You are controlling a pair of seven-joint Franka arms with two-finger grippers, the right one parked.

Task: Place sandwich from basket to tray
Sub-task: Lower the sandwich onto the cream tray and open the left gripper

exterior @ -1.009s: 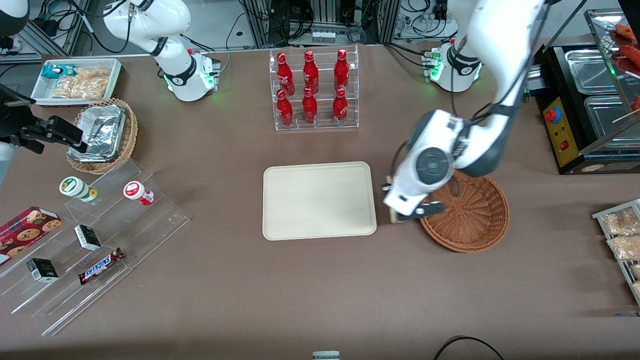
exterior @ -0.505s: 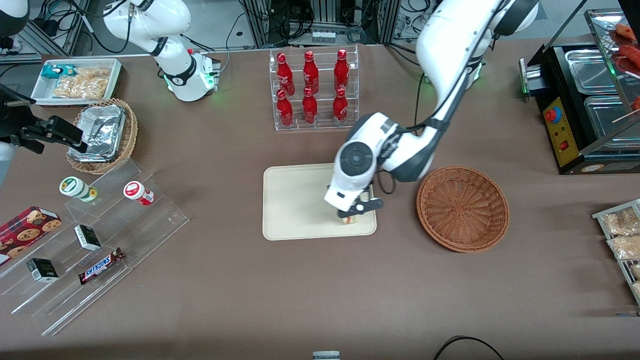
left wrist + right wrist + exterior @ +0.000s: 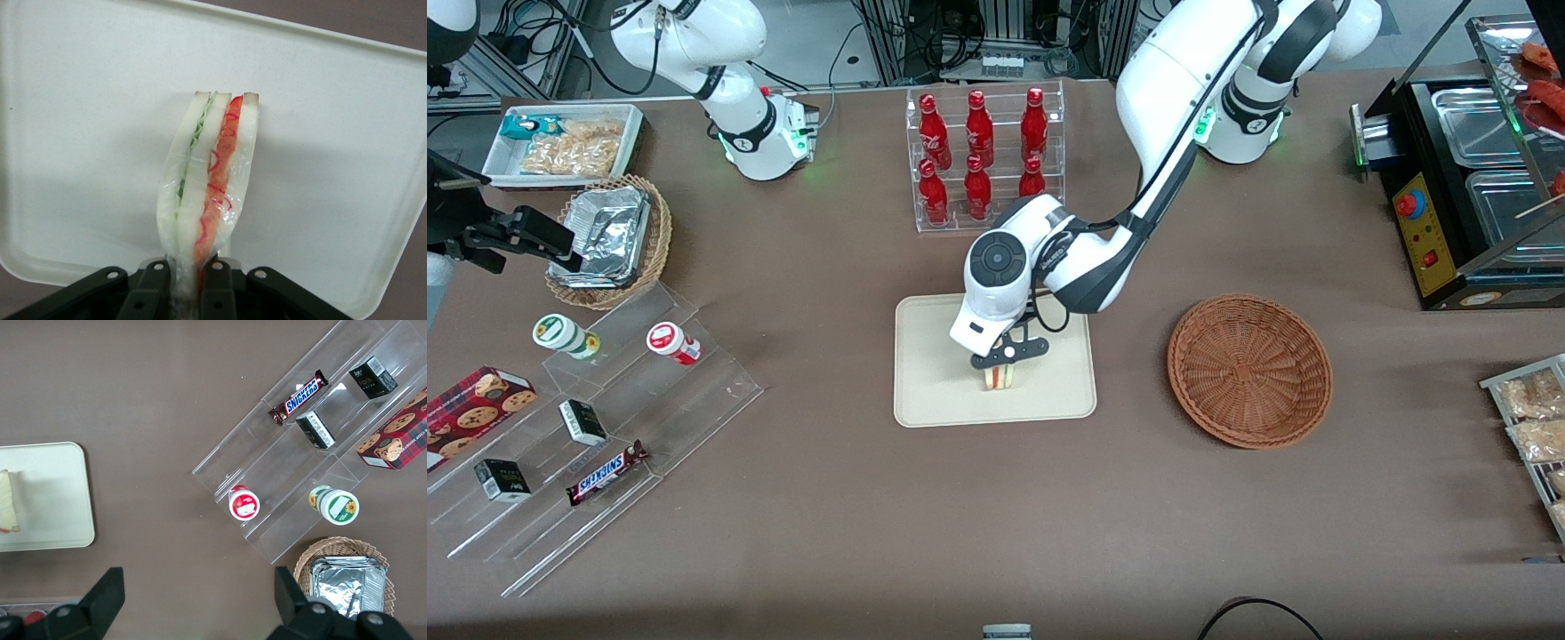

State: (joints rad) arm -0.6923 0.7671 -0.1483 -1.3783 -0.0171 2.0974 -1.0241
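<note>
Clear-wrapped and pinched between closed fingers, the sandwich (image 3: 1001,377) is hanging from the end effector (image 3: 1005,357) over the cream tray (image 3: 934,391), the basket (image 3: 1249,369) sitting empty; standing on edge, it is likely staying upright on release.

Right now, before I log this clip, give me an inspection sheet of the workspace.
Surface: brown table.
Sandwich: clamped upright over the tray; contact with it cannot be told.
Tray: flat, otherwise bare.
Basket: empty, toward the working arm's end.
Clutter: red bottles rack, acrylic snack steps, foil-container basket.
Gripper: shut on the sandwich's upper edge.
Cables: one loop at the table's near edge.
Surroundings: food warmer, snack bin.
</note>
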